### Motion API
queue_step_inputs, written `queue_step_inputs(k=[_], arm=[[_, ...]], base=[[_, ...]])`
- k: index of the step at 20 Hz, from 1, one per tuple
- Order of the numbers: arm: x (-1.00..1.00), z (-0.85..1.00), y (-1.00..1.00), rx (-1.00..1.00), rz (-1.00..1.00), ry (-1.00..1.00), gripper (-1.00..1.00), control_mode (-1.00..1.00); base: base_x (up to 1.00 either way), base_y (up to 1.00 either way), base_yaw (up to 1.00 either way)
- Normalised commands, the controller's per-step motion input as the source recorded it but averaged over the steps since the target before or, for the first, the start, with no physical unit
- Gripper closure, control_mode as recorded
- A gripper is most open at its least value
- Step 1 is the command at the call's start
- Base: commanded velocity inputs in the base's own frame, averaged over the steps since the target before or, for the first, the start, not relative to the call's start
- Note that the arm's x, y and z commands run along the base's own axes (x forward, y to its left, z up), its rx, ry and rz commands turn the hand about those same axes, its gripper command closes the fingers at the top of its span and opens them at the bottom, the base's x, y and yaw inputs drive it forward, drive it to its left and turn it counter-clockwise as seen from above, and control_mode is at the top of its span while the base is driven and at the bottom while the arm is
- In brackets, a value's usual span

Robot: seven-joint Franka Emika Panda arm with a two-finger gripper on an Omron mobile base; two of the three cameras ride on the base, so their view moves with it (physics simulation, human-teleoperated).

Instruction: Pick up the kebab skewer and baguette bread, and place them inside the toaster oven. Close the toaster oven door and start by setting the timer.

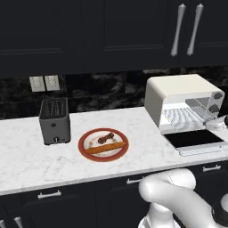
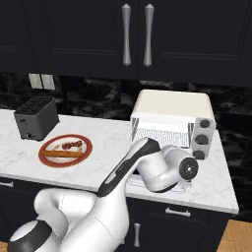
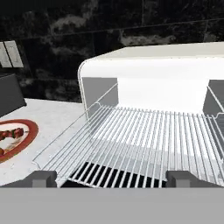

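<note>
The cream-white toaster oven [image 1: 178, 95] stands at the counter's right with its door [image 1: 196, 140] folded down flat. Its wire rack [image 3: 140, 140] is pulled partly out and bare. My gripper [image 3: 111, 179] hovers just in front of the rack, above the door, open with nothing between its fingers. The kebab skewer [image 1: 106, 137] and the baguette bread [image 1: 104, 148] lie side by side on a red-rimmed plate [image 1: 82, 145], left of the oven. In the right base view the skewer [image 2: 72, 144] lies behind the baguette [image 2: 61, 153], and my arm hides the door.
A dark grey slot toaster [image 1: 54, 120] stands left of the plate. Wall outlets [image 1: 44, 83] sit above it on the black backsplash. Dark cabinets with long handles [image 1: 187, 29] hang overhead. Drawer fronts run under the counter's front edge [image 1: 89, 181].
</note>
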Motion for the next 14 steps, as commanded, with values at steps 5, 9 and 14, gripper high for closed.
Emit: queue_step_inputs(k=[5,9,14], arm=[[-0.67,0.92,0.8,0.01,-0.02,0.11,-1.0,-1.0],[-0.32,0.36,1.0,-0.01,-0.08,0.22,-1.0,-1.0],[-0.1,0.22,1.0,0.0,-0.08,0.34,-1.0,-1.0]], base=[[0.0,0.0,0.0],[0.0,0.0,0.0],[0.0,0.0,0.0]])
